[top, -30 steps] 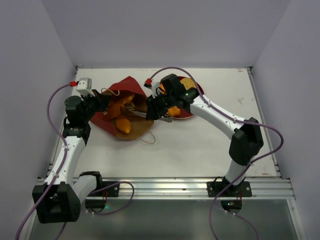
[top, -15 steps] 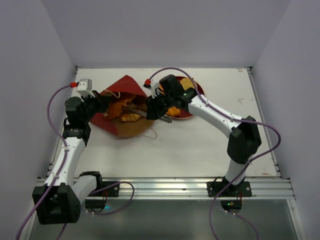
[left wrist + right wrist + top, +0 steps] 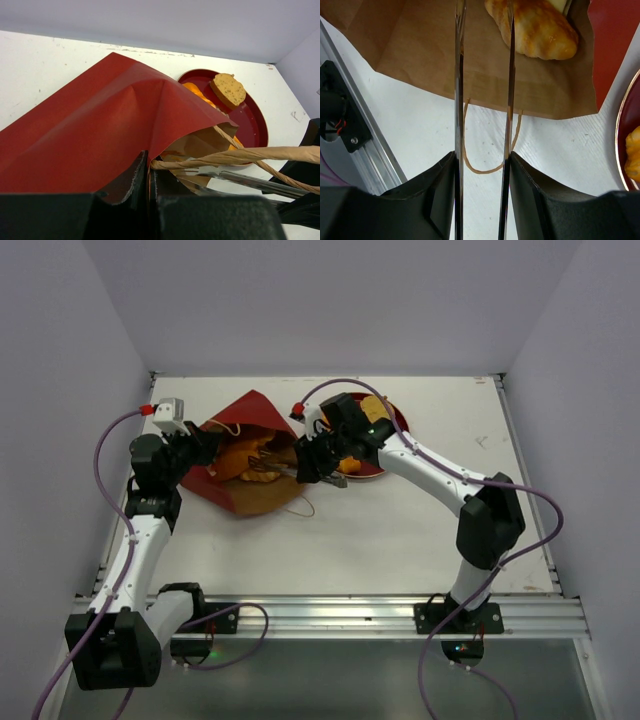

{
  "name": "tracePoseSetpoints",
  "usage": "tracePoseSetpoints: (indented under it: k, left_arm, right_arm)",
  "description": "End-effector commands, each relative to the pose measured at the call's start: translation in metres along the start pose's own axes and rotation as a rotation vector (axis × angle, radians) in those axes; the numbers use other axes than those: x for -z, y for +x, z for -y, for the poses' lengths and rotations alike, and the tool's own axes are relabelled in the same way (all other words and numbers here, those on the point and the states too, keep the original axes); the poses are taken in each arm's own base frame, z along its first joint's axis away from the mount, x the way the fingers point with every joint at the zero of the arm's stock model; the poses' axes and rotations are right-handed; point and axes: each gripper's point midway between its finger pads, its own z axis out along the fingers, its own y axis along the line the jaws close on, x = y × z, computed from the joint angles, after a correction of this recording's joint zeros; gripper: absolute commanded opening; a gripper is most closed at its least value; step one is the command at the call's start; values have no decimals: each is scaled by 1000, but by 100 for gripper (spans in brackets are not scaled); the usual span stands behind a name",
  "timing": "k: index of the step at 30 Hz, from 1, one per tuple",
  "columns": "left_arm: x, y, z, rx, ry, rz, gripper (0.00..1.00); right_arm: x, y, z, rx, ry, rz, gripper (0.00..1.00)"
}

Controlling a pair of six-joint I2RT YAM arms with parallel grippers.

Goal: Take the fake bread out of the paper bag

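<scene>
Fake bread lies inside the paper bag, which rests on its side on the white surface, with its mouth facing a dark red plate. From above, the left tool grips the bag's upper lip. The right tool reaches its long thin fingers into the mouth.

From the left wrist, that tool is pinched shut on the bag's red edge, lifting the paper like a tent. A cord handle stretches across in front.

From the right wrist, the right tool stands partly open with nothing between its fingers. A golden ridged loaf lies on the brown lining. One finger crosses the loaf's end, though I cannot tell whether they touch. The loaf looks light, rigid and glossy, so it is probably slippery, and a hold across its narrow middle seems best.
</scene>
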Motion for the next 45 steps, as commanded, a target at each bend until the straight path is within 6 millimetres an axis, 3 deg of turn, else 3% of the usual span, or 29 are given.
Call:
tracePoseSetpoints:
  k: [1,14,24,29,33,45]
  left_arm:
    - [4,-17,3,-47,13,61,8]
    - [3,-17,3,-46,11,59,8]
    - [4,-15,2,-48,9,57,8]
    - [4,-14,3,-46,16,55,8]
    - [5,-13,3,-51,14,55,8]
    - [6,-12,3,-57,13,56,8]
  right_arm:
    - [23,-22,-1,47,24,89,47]
    - [27,-21,0,45,14,93,47]
    - [13,-7,-14,44,-79,26,46]
    - [-3,12,-20,33,-112,-63,46]
    - [-9,19,-20,112,-80,-96,46]
    - [26,9,6,314,98,-95,45]
